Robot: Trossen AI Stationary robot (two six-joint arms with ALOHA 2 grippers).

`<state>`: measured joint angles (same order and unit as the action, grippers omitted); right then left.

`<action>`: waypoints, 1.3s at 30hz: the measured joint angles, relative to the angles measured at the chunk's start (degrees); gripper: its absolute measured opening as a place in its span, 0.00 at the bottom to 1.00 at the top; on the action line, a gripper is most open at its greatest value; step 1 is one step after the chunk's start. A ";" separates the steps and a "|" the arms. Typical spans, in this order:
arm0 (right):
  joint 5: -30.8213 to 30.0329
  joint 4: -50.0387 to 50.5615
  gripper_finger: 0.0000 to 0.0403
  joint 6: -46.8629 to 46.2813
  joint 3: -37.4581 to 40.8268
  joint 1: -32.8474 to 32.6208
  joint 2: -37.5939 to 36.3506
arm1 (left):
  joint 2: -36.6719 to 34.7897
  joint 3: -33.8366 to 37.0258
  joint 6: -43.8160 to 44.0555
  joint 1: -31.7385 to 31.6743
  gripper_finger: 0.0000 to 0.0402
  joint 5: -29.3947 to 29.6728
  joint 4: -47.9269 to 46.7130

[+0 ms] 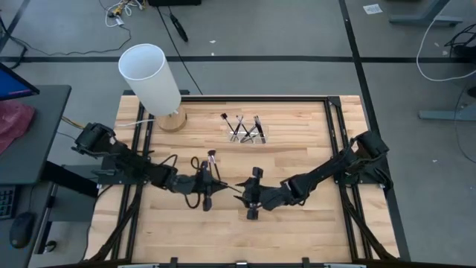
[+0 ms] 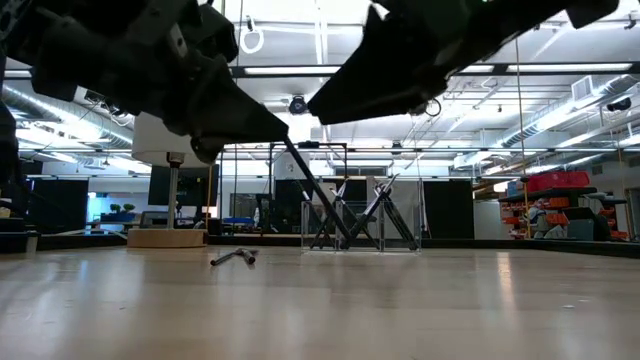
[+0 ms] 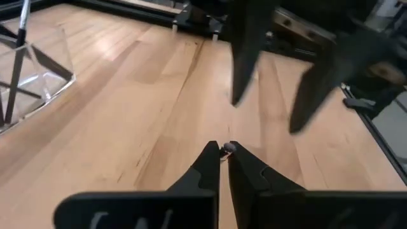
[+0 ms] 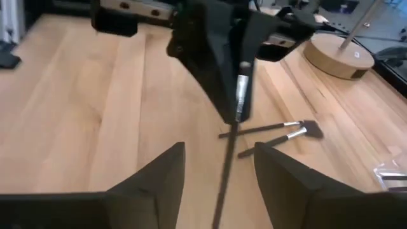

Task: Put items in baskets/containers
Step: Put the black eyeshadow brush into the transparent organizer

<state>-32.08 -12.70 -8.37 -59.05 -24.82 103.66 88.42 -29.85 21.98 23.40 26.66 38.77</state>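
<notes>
A thin dark-handled brush (image 4: 230, 146) with a silver ferrule hangs slanting in the air at mid-table, and my left gripper (image 1: 217, 181) is shut on it. My right gripper (image 1: 244, 192) faces it from the right, open. Its fingers (image 4: 168, 175) stand on either side of the brush's handle without touching it. The clear container (image 1: 248, 130) stands at the far middle with several brushes leaning crossed inside it. Two more brushes (image 4: 286, 132) lie flat on the wood just beyond my left gripper. My left gripper pinches the brush at its silver ferrule (image 4: 241, 89), near the upper end, between its two shut fingers. The fingers come from the table's left, slanting a little downward. Only a small end (image 3: 227, 148) pokes out above the fingertips. The handle slants down toward my right gripper, clear of the table.
A tall white cylinder on a round wooden base (image 1: 152, 82) stands at the far left corner. Black frame rails (image 1: 338, 141) run along the table's sides. Bare wood (image 1: 297, 238) lies between the arms and the near edge.
</notes>
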 joint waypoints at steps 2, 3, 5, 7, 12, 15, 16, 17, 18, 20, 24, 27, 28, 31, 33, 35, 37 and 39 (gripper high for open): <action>-0.05 1.42 0.47 0.20 -1.74 0.01 1.29 | 0.00 0.00 0.33 -0.59 0.03 -0.20 -0.05; -0.19 1.43 0.47 0.22 -2.51 0.04 2.02 | 0.00 0.00 0.35 -0.77 0.03 -0.21 -0.05; -0.81 1.82 0.46 -0.02 -3.53 0.09 3.17 | 0.00 0.00 0.35 -0.81 0.03 -0.20 0.08; -2.90 2.29 0.44 -0.87 -4.39 0.20 4.50 | 0.00 0.00 0.35 -0.79 0.04 -0.22 0.19; -5.41 2.83 0.38 -1.74 -5.79 0.74 6.57 | 0.00 0.00 0.37 -0.68 0.04 -0.26 0.29; -4.82 2.34 0.35 -1.72 -6.75 1.38 7.66 | 0.00 0.00 0.37 -0.68 0.04 -0.26 0.32; -4.69 2.49 0.34 -1.72 -6.84 1.56 7.92 | -0.02 0.00 0.37 -0.68 0.04 -0.26 0.34; -4.73 2.16 0.33 -1.73 -6.97 1.77 8.31 | -0.02 0.00 0.37 -0.68 0.04 -0.26 0.30; -4.69 1.86 0.31 -1.74 -6.97 1.95 8.53 | -0.02 0.00 0.37 -0.69 0.04 -0.26 0.28; -4.62 1.70 0.29 -1.73 -6.98 2.23 8.55 | -0.02 0.00 0.38 -0.68 0.04 -0.26 0.34; -4.41 1.35 0.20 -2.10 -7.00 2.65 8.53 | -0.02 0.00 0.37 -0.68 0.04 -0.24 0.39; -4.28 0.97 0.10 -2.12 -7.00 2.86 8.53 | -0.02 0.00 0.38 -0.68 0.04 -0.16 0.43; -4.25 1.08 0.07 -2.22 -7.00 2.89 8.53 | -0.02 0.00 0.35 -0.70 0.04 -0.17 0.41; -3.43 0.12 0.03 -2.29 -7.00 3.02 9.12 | -0.02 0.08 0.37 -0.68 0.05 0.00 0.18; -3.49 -1.03 0.04 -3.00 -7.00 2.99 9.80 | -0.02 0.11 0.37 -0.64 0.07 -0.16 0.17; -3.80 -1.50 0.04 -3.68 -7.00 2.95 10.39 | 0.02 0.15 0.21 -0.64 0.10 -0.89 0.03; -4.54 -1.39 0.02 -4.83 -7.00 2.89 10.74 | -0.12 0.11 -0.60 -0.72 0.16 -2.58 1.14; -5.63 -1.40 0.01 -5.71 -6.71 2.60 10.75 | -1.07 0.09 -1.51 -0.70 0.22 -4.76 0.78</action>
<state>-37.71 -14.09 -14.08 -65.75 -22.22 114.41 87.35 -29.76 20.47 22.70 21.90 39.55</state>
